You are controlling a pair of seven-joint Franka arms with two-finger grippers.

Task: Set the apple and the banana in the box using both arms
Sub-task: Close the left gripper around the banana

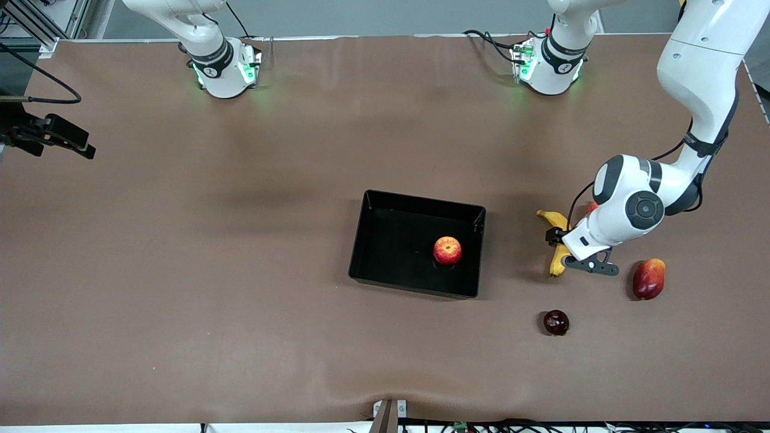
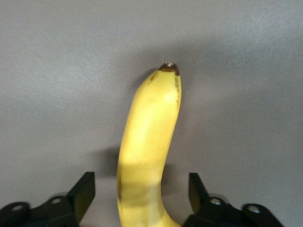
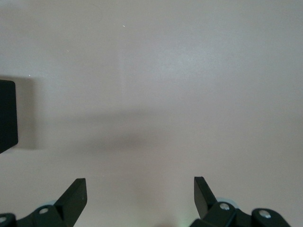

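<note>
The banana (image 1: 558,260) lies on the table toward the left arm's end, beside the box (image 1: 421,202). My left gripper (image 1: 554,238) is down over the banana's middle. In the left wrist view it (image 2: 142,195) is open, one finger on each side of the banana (image 2: 149,137), with gaps on both sides. The apple (image 1: 447,250) sits in the box, near the wall on the banana's side. My right gripper (image 3: 140,196) is open and empty over bare table; it shows at the left edge of the front view. A corner of the box (image 3: 7,116) shows in the right wrist view.
A dark-red-and-orange mango (image 1: 648,278) lies beside the left gripper, farther toward the table's end. A dark red pomegranate (image 1: 556,322) lies nearer to the front camera than the banana. A small red thing (image 1: 592,208) is partly hidden by the left arm.
</note>
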